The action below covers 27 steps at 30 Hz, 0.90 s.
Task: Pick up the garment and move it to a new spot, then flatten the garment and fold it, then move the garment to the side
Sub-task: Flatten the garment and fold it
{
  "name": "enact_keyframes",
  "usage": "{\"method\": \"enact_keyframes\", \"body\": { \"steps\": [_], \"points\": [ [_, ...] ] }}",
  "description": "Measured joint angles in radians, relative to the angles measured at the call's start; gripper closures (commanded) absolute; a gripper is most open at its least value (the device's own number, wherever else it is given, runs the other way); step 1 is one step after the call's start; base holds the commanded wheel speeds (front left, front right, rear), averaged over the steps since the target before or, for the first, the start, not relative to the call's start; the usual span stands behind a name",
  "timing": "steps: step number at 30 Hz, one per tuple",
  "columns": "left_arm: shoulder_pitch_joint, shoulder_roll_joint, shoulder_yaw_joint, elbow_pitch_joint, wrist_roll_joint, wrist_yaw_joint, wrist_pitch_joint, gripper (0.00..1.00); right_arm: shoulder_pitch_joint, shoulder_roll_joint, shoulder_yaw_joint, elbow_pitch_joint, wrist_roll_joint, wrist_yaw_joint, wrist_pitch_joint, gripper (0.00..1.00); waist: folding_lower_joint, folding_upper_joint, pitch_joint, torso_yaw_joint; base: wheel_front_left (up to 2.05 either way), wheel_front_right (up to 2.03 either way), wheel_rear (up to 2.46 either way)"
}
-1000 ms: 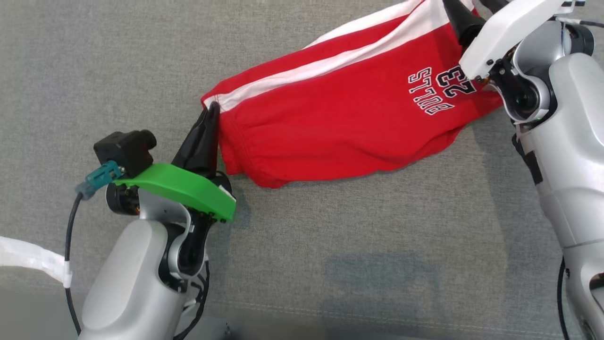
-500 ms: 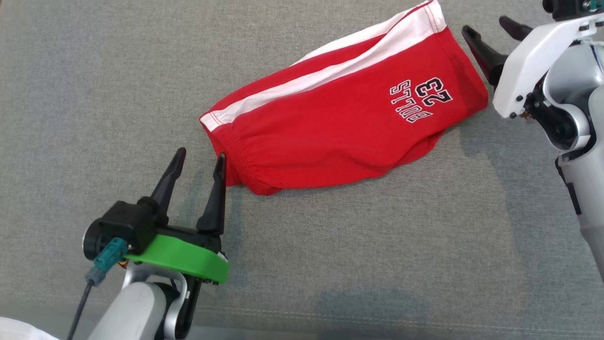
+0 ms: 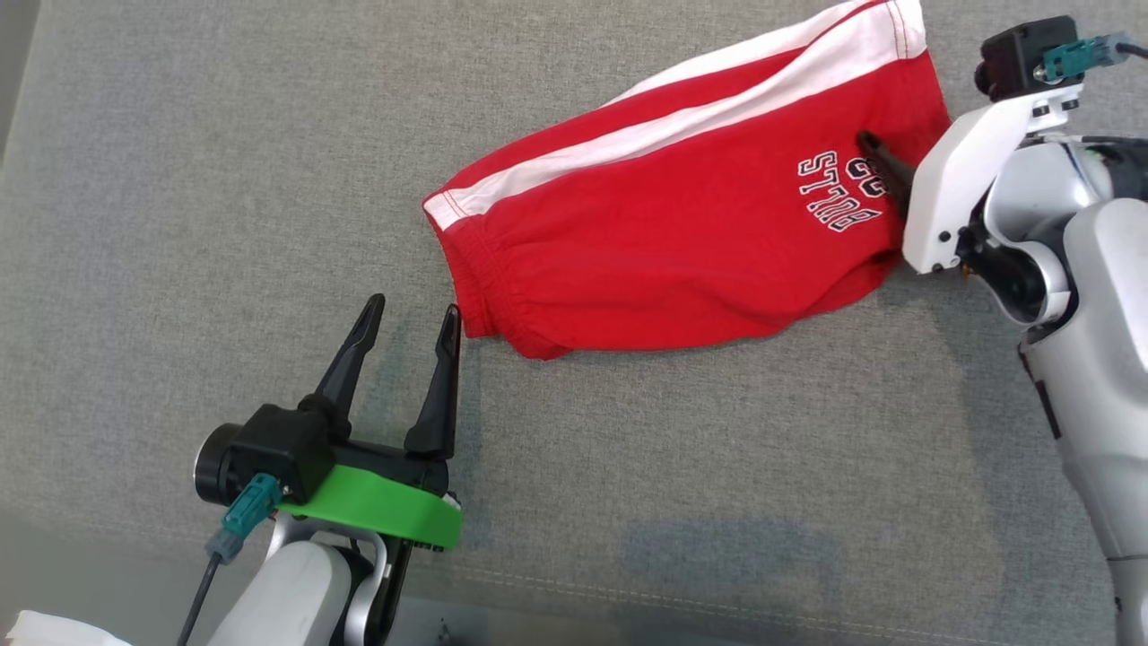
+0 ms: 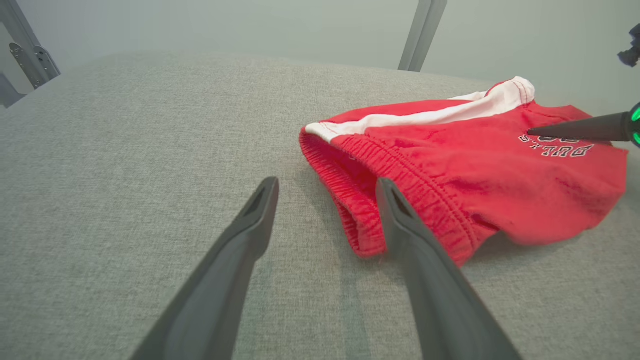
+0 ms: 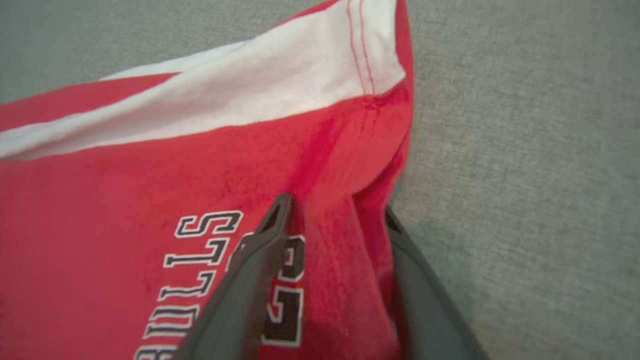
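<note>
The left gripper stands spread and empty, having let go of the waistband it pinched a second ago. That waistband now lies just off its 1 o'clock side. The right gripper, jaws apart, has come in from beyond the hem and straddles a fold at the 3 o'clock end of the red garment, which lies on the grey cushion.

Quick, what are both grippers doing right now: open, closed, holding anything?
Left gripper: open, empty, beside the waistband of the red shorts.
Right gripper: open, jaws straddling a ridge of their cloth, not clamped.
</note>
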<state>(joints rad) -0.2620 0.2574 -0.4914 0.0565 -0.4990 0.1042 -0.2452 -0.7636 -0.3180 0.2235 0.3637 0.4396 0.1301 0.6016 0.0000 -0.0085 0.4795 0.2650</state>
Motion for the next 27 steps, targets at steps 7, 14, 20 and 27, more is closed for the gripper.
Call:
{"method": "enact_keyframes", "body": {
  "steps": [7, 14, 20, 27],
  "points": [
    [0.034, 0.003, 0.029, 0.025, -0.001, -0.008, -0.012, 0.0, 0.048, 0.06, -0.018, 0.001, 0.111, 0.0, -0.02, 1.0, 0.0, 0.0, -0.035, -0.04, 0.0, 0.0, 0.0],
    [0.14, 0.037, 0.039, 0.028, -0.009, -0.005, -0.013, 0.0, 0.158, 0.058, -0.059, -0.021, 0.199, 0.001, -0.018, 1.0, 0.0, 0.0, -0.12, -0.115, 0.0, 0.0, 0.0],
    [0.203, 0.049, 0.039, 0.008, -0.018, 0.006, -0.013, 0.0, 0.251, 0.043, -0.177, 0.01, 0.218, 0.001, -0.024, 1.0, 0.0, 0.0, -0.202, -0.182, 0.0, 0.0, 0.0],
    [0.275, 0.04, 0.036, 0.004, -0.024, 0.006, -0.014, 0.0, 0.302, 0.018, -0.295, 0.065, 0.148, 0.001, -0.084, 1.0, 0.0, 0.0, -0.282, -0.219, 0.0, 0.0, 0.0]
  ]
}}
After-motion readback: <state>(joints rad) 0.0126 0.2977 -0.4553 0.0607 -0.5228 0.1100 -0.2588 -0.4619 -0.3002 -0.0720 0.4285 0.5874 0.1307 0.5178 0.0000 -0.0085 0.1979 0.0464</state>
